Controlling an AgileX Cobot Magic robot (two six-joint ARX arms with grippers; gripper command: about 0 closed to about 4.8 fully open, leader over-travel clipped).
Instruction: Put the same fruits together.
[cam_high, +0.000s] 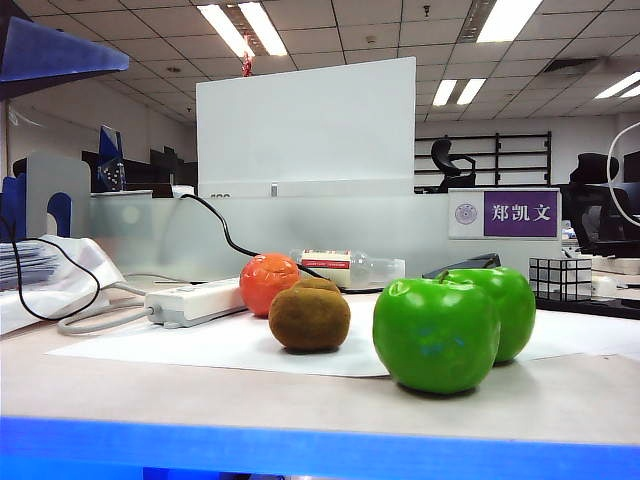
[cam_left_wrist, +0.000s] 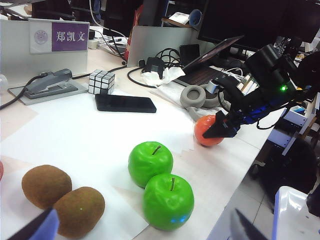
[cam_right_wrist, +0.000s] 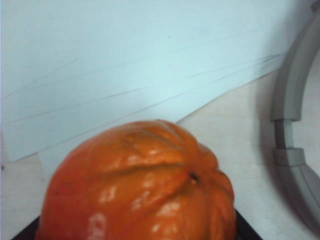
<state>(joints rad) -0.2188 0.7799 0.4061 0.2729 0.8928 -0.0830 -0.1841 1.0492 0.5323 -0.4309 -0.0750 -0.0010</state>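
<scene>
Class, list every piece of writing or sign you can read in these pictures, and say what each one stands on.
"郑凯文": white characters on the purple name plate, fixed to the desk partition.
Round emblem on the plate's white part: too small to read.
Red-and-white label on the clear bottle lying behind the fruits: blurred, unreadable.
Nothing else legible.

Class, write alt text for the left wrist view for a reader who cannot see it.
The right gripper sits at a tangerine near the table edge. Closer in, two green apples touch, and two kiwis lie side by side on white paper, with the left gripper's fingertips framing them.
</scene>
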